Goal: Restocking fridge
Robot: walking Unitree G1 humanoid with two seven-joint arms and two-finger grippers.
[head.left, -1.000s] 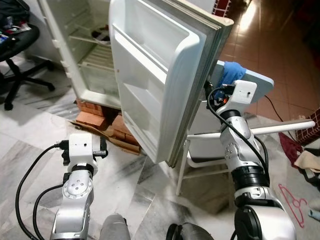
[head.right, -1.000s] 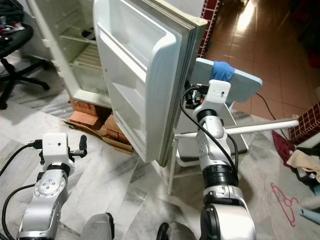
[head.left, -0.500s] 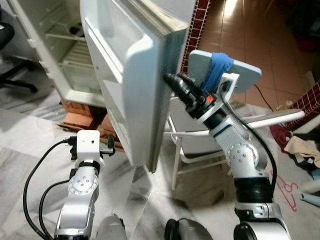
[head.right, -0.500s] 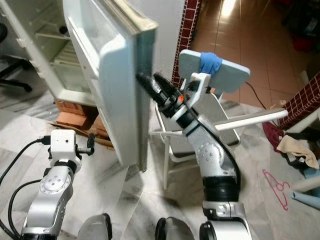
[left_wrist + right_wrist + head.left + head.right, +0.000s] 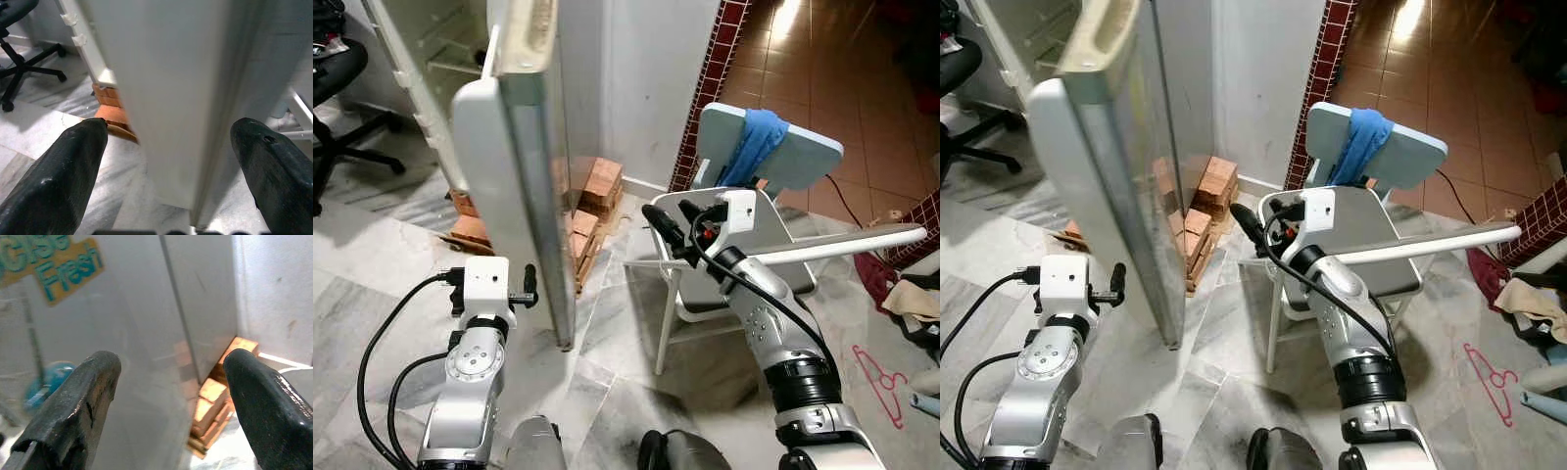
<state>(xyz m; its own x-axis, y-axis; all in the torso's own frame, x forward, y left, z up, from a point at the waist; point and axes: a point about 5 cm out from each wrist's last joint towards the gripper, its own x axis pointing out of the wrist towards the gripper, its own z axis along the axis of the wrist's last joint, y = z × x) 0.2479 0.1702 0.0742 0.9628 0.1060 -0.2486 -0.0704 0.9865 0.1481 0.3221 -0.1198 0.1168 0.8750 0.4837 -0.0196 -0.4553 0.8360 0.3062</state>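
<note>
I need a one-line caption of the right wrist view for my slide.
Open right gripper facing the fridge door with its "Fresh" sticker; bricks lie beyond.

Fridge door [image 5: 524,186]: smooth white plastic on its edge, with a glossy outer face that mirrors the rough, matt orange bricks [image 5: 592,191] stacked beneath. Floor [image 5: 372,284]: polished grey-veined marble giving way to shiny brown tile; chair [image 5: 803,162]: matt pale plastic draped with soft blue cloth [image 5: 756,145]. Right gripper [image 5: 664,220]: matt black fingers on a brushed silver metal arm.
</note>
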